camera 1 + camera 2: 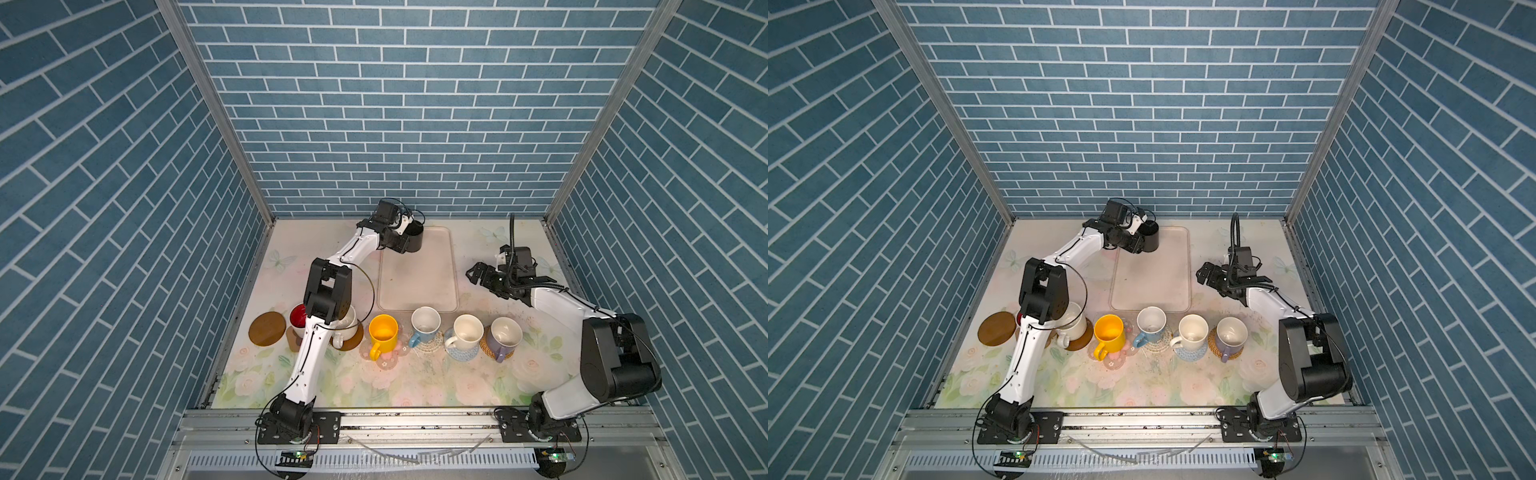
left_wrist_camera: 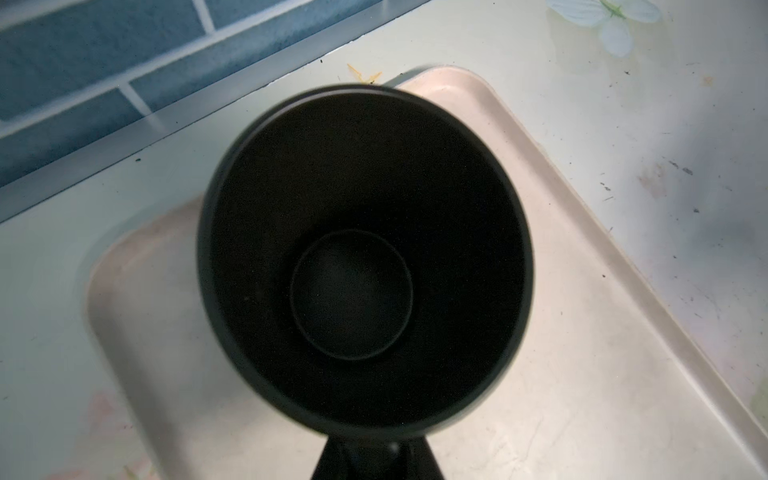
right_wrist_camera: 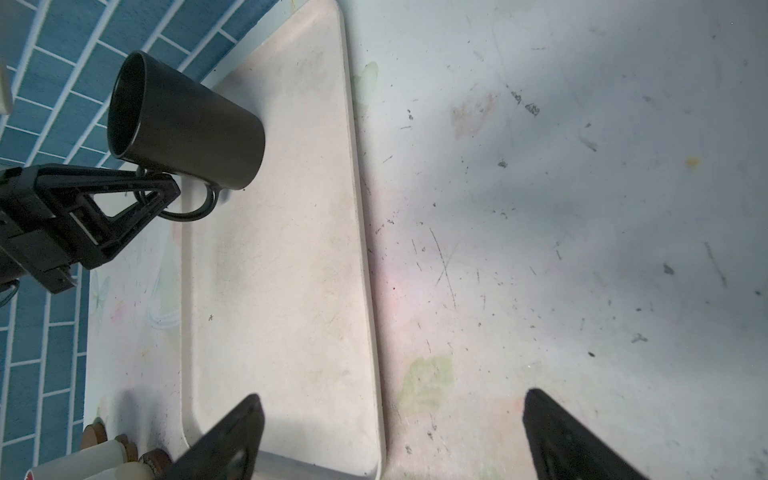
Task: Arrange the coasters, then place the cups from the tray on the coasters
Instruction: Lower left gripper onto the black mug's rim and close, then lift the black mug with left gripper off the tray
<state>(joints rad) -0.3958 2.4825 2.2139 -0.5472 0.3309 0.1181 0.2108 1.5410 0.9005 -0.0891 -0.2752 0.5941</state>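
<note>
Tray (image 1: 419, 282), pale beige, far centre of floral table (image 1: 415, 382). Black mug (image 1: 414, 239), at tray's far left corner, handle pinched by closed left gripper (image 3: 166, 192). Right gripper (image 1: 473, 274), jaws spread wide, holding nothing, hovering just right of tray.

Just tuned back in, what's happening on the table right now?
The left gripper is shut on the handle of the black mug, the last one at the far left corner of the tray; whether it has lifted clear I cannot tell. The right gripper hangs open beside the tray, holding nothing. Six mugs stand on coasters along the front, and one brown disc at the left end is bare.
</note>
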